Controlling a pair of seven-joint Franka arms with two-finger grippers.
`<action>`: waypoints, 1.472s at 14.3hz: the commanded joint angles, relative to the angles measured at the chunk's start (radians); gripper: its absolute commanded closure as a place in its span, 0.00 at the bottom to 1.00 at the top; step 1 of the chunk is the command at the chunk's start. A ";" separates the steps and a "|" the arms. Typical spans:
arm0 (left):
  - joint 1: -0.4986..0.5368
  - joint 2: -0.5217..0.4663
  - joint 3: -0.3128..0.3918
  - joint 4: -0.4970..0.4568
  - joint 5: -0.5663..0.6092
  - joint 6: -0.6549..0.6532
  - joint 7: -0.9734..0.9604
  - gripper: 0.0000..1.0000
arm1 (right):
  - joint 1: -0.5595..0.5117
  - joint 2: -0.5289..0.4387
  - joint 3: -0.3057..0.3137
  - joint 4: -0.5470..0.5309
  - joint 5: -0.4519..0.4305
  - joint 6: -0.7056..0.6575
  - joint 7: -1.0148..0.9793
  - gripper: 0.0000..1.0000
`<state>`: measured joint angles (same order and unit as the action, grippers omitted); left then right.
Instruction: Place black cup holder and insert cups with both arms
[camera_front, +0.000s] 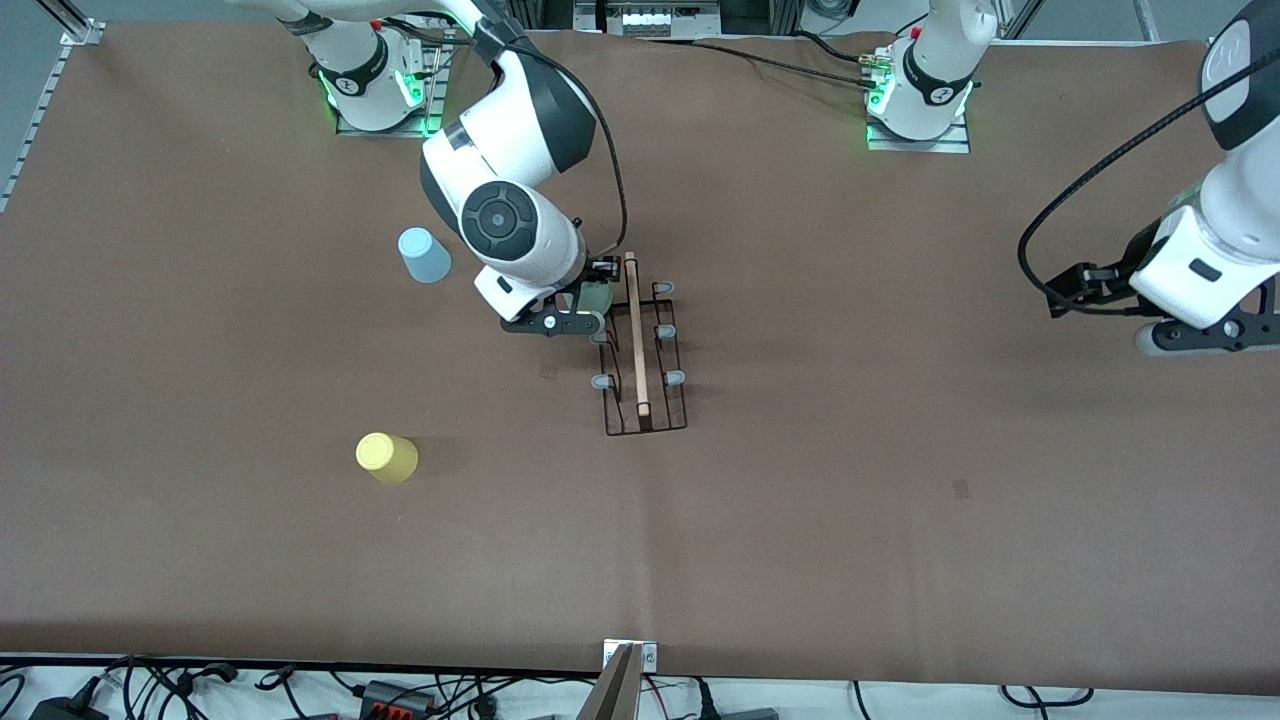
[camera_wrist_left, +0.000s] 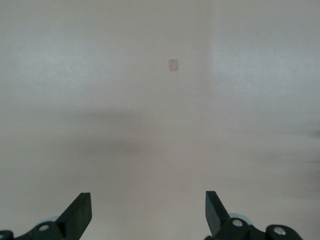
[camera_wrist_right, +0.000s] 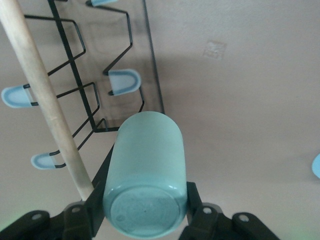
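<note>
The right end effector (camera_wrist_right: 145, 212) pinches the mint cup (camera_wrist_right: 145, 175) sideways over the black cup holder (camera_front: 645, 345) mid-surface, apparently to slide it onto a prong; the left end effector (camera_wrist_left: 148, 212), spread, waits over bare surface (camera_front: 900, 450); yellow cup (camera_front: 387, 457) and blue cup (camera_front: 424, 255) stand apart.

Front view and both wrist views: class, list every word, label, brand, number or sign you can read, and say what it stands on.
No readable text in any view.
The mint cup, the blue cup, the yellow cup and the black cup holder are plain.
Round emblems on the arm bases: too small to read.
A small square patch on the table: blank.
</note>
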<state>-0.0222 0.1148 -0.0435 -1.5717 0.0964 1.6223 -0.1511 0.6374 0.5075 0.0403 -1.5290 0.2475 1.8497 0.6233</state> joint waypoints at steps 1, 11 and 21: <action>-0.004 -0.027 0.011 -0.042 -0.003 0.027 0.009 0.00 | 0.022 0.035 -0.008 0.032 0.019 0.008 0.013 0.64; 0.028 -0.021 0.022 -0.042 -0.113 0.022 -0.002 0.00 | -0.022 0.016 -0.075 0.179 -0.002 -0.088 0.174 0.00; 0.042 -0.018 0.024 -0.039 -0.103 0.008 0.015 0.00 | -0.270 0.201 -0.296 0.233 -0.116 0.106 -0.228 0.00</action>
<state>0.0149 0.1102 -0.0225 -1.6029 -0.0027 1.6360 -0.1525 0.4149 0.6572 -0.2651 -1.3257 0.1334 1.9204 0.5147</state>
